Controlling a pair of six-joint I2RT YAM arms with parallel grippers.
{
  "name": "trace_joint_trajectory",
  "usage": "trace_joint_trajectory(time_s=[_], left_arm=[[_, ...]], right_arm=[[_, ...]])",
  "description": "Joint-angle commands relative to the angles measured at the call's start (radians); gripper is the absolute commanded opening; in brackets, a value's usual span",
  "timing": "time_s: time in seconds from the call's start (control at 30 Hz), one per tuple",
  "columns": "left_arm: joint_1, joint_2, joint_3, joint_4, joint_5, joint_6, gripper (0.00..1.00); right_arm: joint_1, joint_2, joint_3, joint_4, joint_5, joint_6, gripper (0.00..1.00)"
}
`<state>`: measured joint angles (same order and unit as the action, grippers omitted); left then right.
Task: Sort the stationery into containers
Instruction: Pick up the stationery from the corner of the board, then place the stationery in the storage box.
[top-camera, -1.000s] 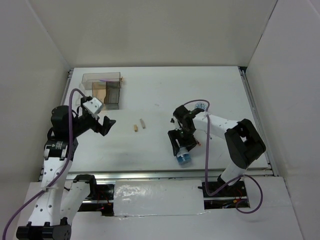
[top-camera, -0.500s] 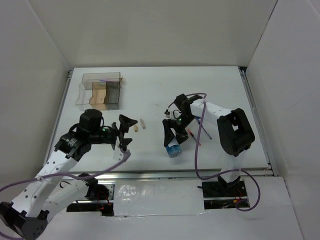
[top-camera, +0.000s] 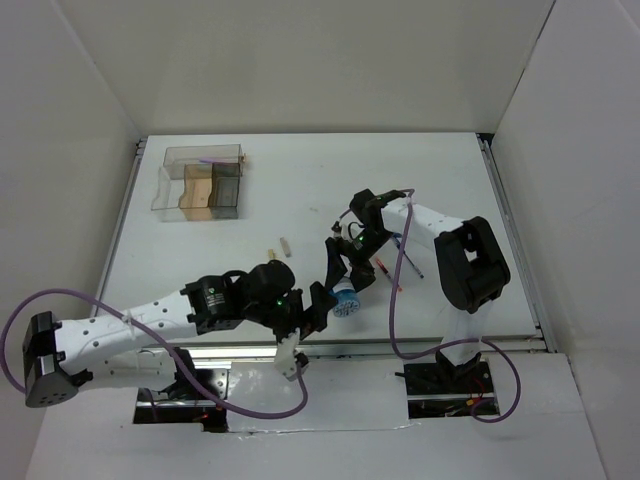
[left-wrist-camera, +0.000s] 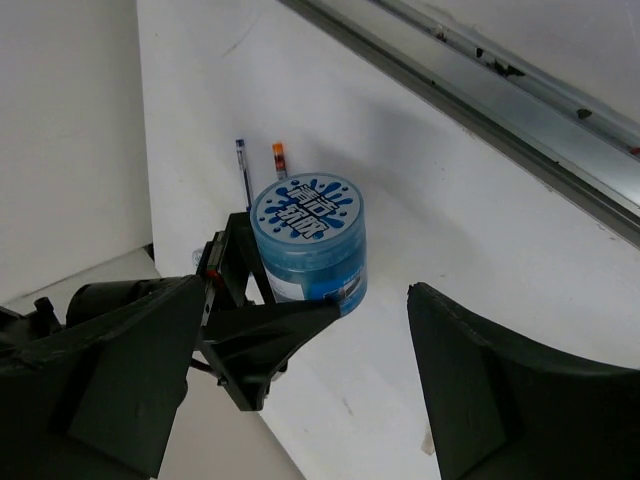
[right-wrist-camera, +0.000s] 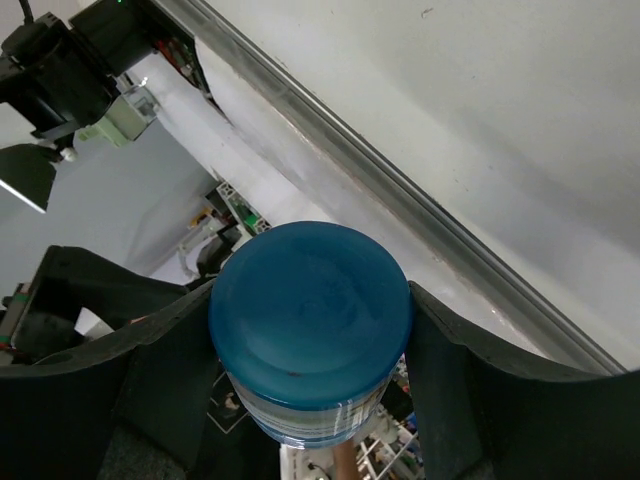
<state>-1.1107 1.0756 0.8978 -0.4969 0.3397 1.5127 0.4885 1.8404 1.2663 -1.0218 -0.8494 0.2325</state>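
My right gripper (top-camera: 345, 283) is shut on a round blue tub (top-camera: 346, 298) and holds it near the table's front edge. In the right wrist view the tub (right-wrist-camera: 310, 320) sits between both fingers. My left gripper (top-camera: 318, 302) is open and empty, just left of the tub. In the left wrist view the tub (left-wrist-camera: 310, 240), with its splash-print lid, lies beyond the open left fingers (left-wrist-camera: 500, 390). A red-orange pen (top-camera: 385, 268) and a blue pen (top-camera: 410, 258) lie right of the tub. Two tan stubs (top-camera: 278, 250) lie mid-table. The clear organiser (top-camera: 200, 180) stands at the back left.
The metal rail (top-camera: 420, 345) runs along the table's front edge, close under both grippers. The right arm's purple cable (top-camera: 397, 300) loops over the pens. White walls close in the left, back and right sides.
My left arm has swung from the left side across the front to just beside the tub. My right gripper has carried the tub left and a little back.
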Motion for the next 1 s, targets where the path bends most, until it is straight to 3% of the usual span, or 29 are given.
trace_joint_trajectory(time_s=[0.0, 0.97], left_arm=[[-0.032, 0.018, 0.03, 0.096, -0.1, -0.068, 0.95], [-0.028, 0.293, 0.033, 0.281, -0.117, -0.149, 0.99]], right_arm=[[0.005, -0.04, 0.002, -0.029, -0.03, 0.051, 0.0], [0.01, -0.017, 0.007, -0.046, -0.083, 0.041, 0.0]])
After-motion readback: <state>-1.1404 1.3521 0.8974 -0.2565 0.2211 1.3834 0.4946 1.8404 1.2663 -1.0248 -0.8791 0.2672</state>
